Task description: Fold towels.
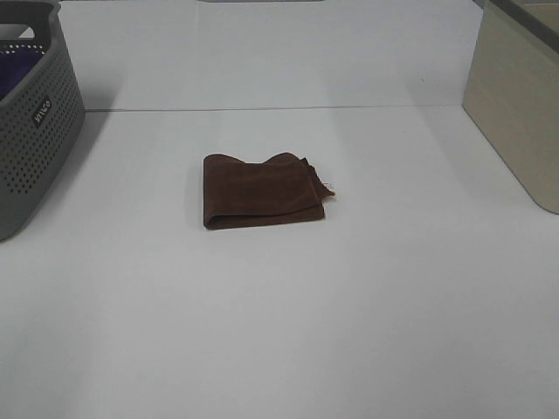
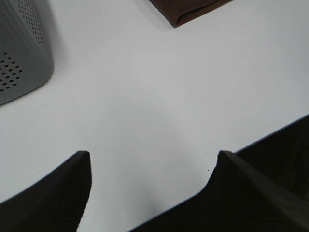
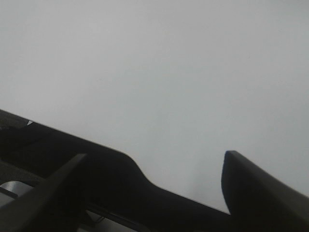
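A dark reddish-brown towel (image 1: 262,191) lies folded into a small rectangle at the middle of the white table (image 1: 279,332), with a frayed corner sticking out at its right. A corner of it shows in the left wrist view (image 2: 190,10). My left gripper (image 2: 153,157) is open and empty above the table near its front edge, far from the towel. My right gripper (image 3: 154,159) is open and empty over bare table by the edge. Neither arm shows in the exterior view.
A grey perforated basket (image 1: 31,113) with something dark purple inside stands at the far left; its wall shows in the left wrist view (image 2: 21,53). A beige box (image 1: 520,96) stands at the far right.
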{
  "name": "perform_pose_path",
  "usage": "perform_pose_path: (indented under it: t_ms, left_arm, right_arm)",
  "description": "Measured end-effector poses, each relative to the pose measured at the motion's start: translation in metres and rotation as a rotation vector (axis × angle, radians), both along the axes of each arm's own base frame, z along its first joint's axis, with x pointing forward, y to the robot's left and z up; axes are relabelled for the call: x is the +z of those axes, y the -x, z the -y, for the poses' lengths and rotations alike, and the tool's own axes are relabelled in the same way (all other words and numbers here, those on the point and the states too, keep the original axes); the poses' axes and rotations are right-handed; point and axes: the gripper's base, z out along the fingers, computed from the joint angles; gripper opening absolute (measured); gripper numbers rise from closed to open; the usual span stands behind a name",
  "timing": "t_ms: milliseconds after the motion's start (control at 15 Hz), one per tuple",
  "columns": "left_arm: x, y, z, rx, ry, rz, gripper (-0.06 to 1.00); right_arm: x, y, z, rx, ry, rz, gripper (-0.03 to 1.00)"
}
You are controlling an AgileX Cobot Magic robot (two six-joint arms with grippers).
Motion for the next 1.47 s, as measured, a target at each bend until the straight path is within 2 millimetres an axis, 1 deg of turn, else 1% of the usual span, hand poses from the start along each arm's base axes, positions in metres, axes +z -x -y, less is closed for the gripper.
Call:
perform_pose_path:
  t_ms: [400,600,667,800,1000,1133,1200,1467]
  left_arm:
    - [0.000,0.000,0.000,0.000,0.000,0.000,0.69]
    - [0.000,-0.001,-0.002,0.061,0.001,0.000,0.69]
    - [0.000,-0.002,-0.003,0.122,0.001,0.004,0.69]
    - [0.001,0.003,-0.004,0.147,0.004,0.037,0.69]
    - [0.002,0.022,-0.004,0.147,0.013,0.154,0.69]
    - [0.002,0.029,-0.004,0.147,0.016,0.198,0.69]
    - [0.002,0.033,-0.004,0.147,0.018,0.223,0.69]
    - [0.002,0.033,-0.004,0.147,0.018,0.223,0.69]
  right_arm:
    - [0.000,0.000,0.000,0.001,0.001,0.000,0.71]
    - [0.001,0.002,0.005,-0.083,-0.004,0.026,0.71]
    - [0.005,0.012,0.009,-0.165,-0.011,0.097,0.71]
    - [0.007,0.021,0.010,-0.211,-0.013,0.161,0.71]
    - [0.009,0.041,0.009,-0.224,-0.025,0.286,0.71]
    - [0.009,0.049,0.008,-0.221,-0.032,0.329,0.71]
    - [0.009,0.056,0.007,-0.217,-0.041,0.375,0.71]
    - [0.009,0.057,0.006,-0.211,-0.055,0.379,0.71]
